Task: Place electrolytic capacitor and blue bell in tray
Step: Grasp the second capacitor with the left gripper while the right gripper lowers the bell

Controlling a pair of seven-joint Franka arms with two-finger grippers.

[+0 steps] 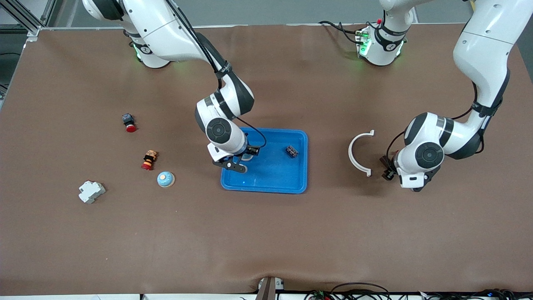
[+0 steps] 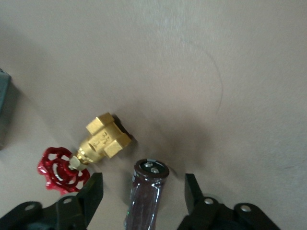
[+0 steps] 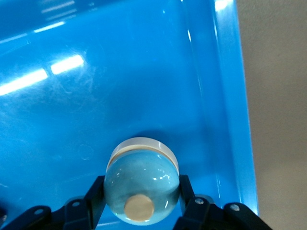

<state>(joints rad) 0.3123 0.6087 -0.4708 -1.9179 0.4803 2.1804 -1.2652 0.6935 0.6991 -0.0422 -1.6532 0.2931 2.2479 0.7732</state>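
Right tool [image 3: 141,199] is clenched on my blue bell [image 3: 141,179], low over the tray [image 3: 144,72] mid-frame; I think it could roll. Left tool [image 2: 144,191] sits released around the electrolytic capacitor [image 2: 146,189] on the bench and may nudge it away.

Bright-blue tray [image 1: 300,183] on brown table [image 1: 266,233]. Pale blue bell [image 3: 141,189] with cream button and whitish base rim. Dark maroon glossy capacitor [image 2: 144,196], silver terminals on its black top. Brass-yellow valve [image 2: 103,141] with red handwheel. White curved clamp [image 1: 358,153]. Second light-blue bell [image 1: 165,179] with cream top. Grey block [image 1: 91,191]. Black grippers, white arms.
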